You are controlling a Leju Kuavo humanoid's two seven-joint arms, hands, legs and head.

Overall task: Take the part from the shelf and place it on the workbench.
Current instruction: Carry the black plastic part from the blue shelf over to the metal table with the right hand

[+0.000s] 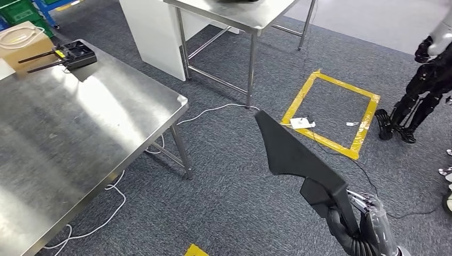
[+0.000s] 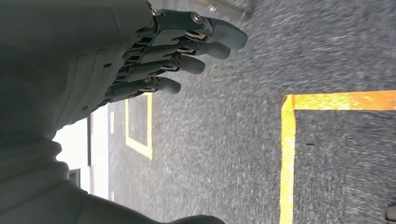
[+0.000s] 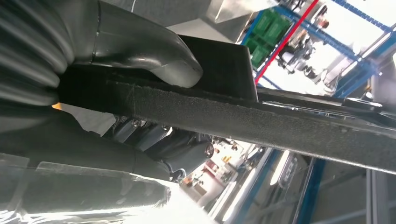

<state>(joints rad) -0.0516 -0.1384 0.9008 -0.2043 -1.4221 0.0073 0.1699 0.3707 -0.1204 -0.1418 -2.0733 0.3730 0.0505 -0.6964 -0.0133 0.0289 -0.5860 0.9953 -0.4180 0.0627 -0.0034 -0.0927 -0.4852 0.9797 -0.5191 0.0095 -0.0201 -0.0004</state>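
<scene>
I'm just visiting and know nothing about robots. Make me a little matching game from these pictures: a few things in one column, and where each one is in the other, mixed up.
Things:
1. black part
2. black box with antennas
3. yellow tape square
4. white cable

Places:
A. stuck to the grey carpet
B. held in the robot's right hand
C. trailing on the floor under the steel table
D. on top of the steel table, near its far end

Pairs: 1-B, 2-D, 3-A, 4-C

Dark grey left hand (image 2: 154, 60), screw-studded fingers; right hand (image 1: 356, 234) perhaps film-wrapped.
</scene>
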